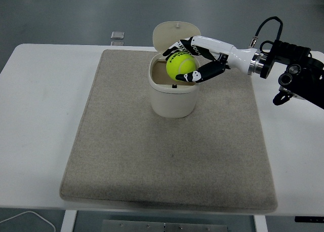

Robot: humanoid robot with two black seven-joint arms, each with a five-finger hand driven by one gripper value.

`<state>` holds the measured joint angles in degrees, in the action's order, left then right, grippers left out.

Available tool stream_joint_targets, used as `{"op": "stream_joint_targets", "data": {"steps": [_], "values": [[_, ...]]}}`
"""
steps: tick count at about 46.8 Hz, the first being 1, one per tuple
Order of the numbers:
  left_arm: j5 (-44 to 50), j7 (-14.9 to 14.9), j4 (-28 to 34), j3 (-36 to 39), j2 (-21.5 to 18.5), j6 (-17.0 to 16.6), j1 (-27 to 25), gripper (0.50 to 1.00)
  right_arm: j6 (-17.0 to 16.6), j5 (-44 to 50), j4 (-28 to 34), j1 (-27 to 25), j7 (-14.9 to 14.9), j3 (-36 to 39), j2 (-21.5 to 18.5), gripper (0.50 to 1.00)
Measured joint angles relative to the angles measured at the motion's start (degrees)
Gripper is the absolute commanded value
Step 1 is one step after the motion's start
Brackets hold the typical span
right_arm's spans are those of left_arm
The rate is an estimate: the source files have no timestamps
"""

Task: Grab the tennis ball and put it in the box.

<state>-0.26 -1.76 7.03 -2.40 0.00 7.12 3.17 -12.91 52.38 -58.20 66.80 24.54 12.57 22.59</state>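
Observation:
A yellow-green tennis ball [181, 67] is held in my right hand [188, 63], whose black-and-white fingers curl around it from behind and below. The ball hangs over the open mouth of a cream box [172, 97] that stands on the beige mat [167, 156]; its lower part dips just below the rim. The box's round lid [174, 33] stands up open behind it. My right arm [283, 70] reaches in from the right edge. The left arm is out of view.
The mat covers most of the white table [35, 115]. A small clear square object [117, 35] lies at the table's far edge, left of the lid. A white cable [25, 219] shows below the table at bottom left.

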Motion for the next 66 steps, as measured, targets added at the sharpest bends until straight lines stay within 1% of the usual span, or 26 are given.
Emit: {"op": "stream_joint_targets", "data": {"steps": [3, 6, 28, 32, 36, 42, 49, 52, 60, 66], "values": [[0.00, 0.00, 0.00, 0.01, 0.00, 0.00, 0.00, 0.996, -0.03, 0.00, 0.08, -0.15, 0.00, 0.00, 0.00, 0.862], [0.00, 0.00, 0.00, -0.01, 0.00, 0.00, 0.00, 0.996, -0.22, 0.00, 0.10, -0.32, -0.01, 0.00, 0.00, 0.895], [0.00, 0.00, 0.00, -0.01, 0.00, 0.00, 0.00, 0.996, -0.78, -0.19, 0.18, -0.35, -0.02, 0.00, 0.00, 0.901], [0.00, 0.00, 0.00, 0.00, 0.00, 0.00, 0.00, 0.996, -1.35, -0.69, 0.12, -0.35, -0.02, 0.08, 0.07, 0.901], [0.00, 0.00, 0.00, 0.02, 0.00, 0.00, 0.00, 0.996, -3.63, -1.13, 0.10, -0.10, -0.02, 0.29, 0.50, 0.901], [0.00, 0.00, 0.00, 0.01, 0.00, 0.00, 0.00, 0.996, -8.52, -1.81, 0.08, 0.39, -0.02, 0.96, 1.56, 0.901], [0.00, 0.00, 0.00, 0.00, 0.00, 0.00, 0.01, 0.996, -15.05, -4.10, -0.42, 1.13, -0.03, 1.29, 4.97, 0.901], [0.00, 0.00, 0.00, -0.02, 0.00, 0.00, -0.01, 0.996, -16.96, -5.42, -0.51, 1.37, -0.03, 1.39, 6.40, 0.901], [0.00, 0.00, 0.00, 0.00, 0.00, 0.00, 0.00, 0.996, -20.90, -8.90, -0.44, 1.41, -0.03, 1.47, 9.39, 0.901], [0.00, 0.00, 0.00, 0.01, 0.00, 0.00, -0.01, 0.996, -21.57, -11.62, 0.49, 1.35, -0.05, 1.49, 10.95, 0.901]]}}
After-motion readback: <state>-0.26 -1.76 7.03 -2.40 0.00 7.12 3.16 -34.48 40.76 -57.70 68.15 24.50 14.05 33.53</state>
